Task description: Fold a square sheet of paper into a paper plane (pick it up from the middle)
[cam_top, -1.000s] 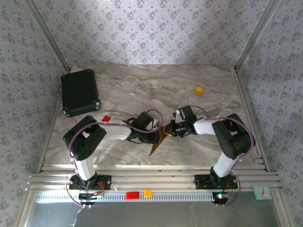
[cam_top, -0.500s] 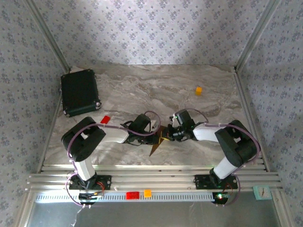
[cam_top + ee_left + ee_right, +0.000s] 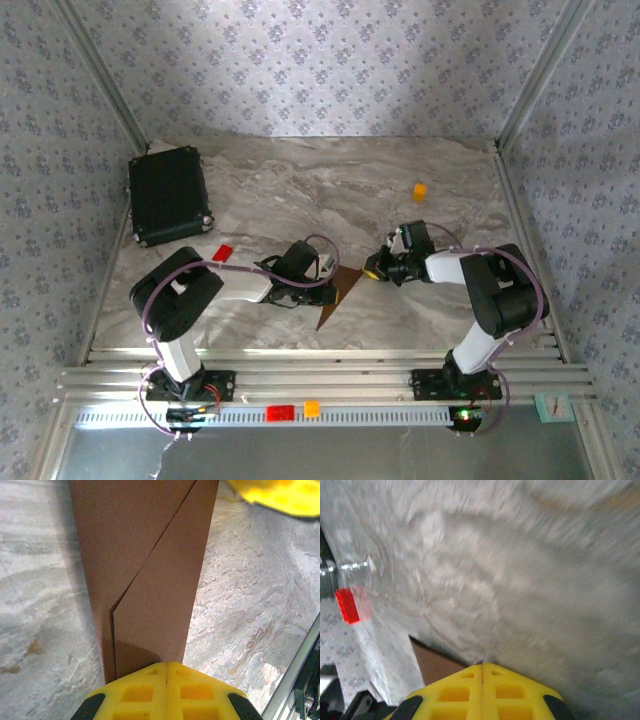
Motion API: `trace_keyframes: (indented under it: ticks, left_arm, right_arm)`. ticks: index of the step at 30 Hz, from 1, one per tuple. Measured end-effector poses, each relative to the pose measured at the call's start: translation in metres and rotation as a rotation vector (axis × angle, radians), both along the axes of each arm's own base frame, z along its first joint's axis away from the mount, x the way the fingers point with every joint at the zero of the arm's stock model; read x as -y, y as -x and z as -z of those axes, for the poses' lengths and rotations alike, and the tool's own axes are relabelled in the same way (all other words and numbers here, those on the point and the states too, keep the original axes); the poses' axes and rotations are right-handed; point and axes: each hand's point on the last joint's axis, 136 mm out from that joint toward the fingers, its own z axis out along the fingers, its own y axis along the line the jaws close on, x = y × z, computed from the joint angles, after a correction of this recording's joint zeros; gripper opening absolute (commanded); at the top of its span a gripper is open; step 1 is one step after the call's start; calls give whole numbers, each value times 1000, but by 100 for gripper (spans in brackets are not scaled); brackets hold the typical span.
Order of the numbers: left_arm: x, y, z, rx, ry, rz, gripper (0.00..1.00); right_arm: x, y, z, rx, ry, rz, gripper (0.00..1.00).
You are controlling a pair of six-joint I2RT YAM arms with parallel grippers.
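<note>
The dark brown paper [image 3: 340, 291] lies flat on the marble table, folded into a narrow shape whose point faces the front edge. In the left wrist view the paper [image 3: 150, 570] shows a diagonal flap edge and a long crease. My left gripper [image 3: 329, 294] is shut, and its yellow tip [image 3: 166, 665] rests on the paper's left end with nothing between the jaws. My right gripper [image 3: 372, 270] is shut too, with its tip at the paper's right corner. The right wrist view is blurred, with the shut tip [image 3: 482, 666] over a corner of the paper [image 3: 435, 662].
A black case [image 3: 168, 195] stands at the back left. A small red block [image 3: 223, 252] lies beside the left arm, and a small orange block [image 3: 420, 191] at the back right. Metal rails [image 3: 320, 378] run along the table's front edge.
My right gripper has moved back and to the right, to the paper's right corner. The left gripper and the paper have stayed in place.
</note>
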Motion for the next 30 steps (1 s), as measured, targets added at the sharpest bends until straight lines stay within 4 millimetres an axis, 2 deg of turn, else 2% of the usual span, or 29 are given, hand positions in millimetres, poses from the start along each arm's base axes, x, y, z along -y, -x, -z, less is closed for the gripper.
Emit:
trace_keyframes:
  ticks: [2,6,10,13,17,19,23,30]
  left_arm:
    - [0,0,0,-2,0,1,0]
    - [0,0,0,-1,2,0,0]
    - [0,0,0,-1,8,-5,0]
    - [1,0,0,-3,10,-6,0]
    - [0,0,0,-3,10,-7,0]
    - [1,0,0,-4,11,-6,0]
    - [0,0,0,-7,12,-9,0]
    - [0,0,-1,-10,17,-11,0]
  right_arm:
    - [8,-4,1,-8,-8,23,3]
    - [11,-6,-1,-1,-7,34,3]
    - [1,-6,-24,68,-13,9,4]
    - [-15,1,-37,110,-19,-38,4]
    - [-38,17,-28,90,-14,-113,3]
    - [-42,23,-18,63,-6,-128,3]
    - [-33,25,2,9,8,-106,3]
    - [-13,10,2,4,-26,-56,3]
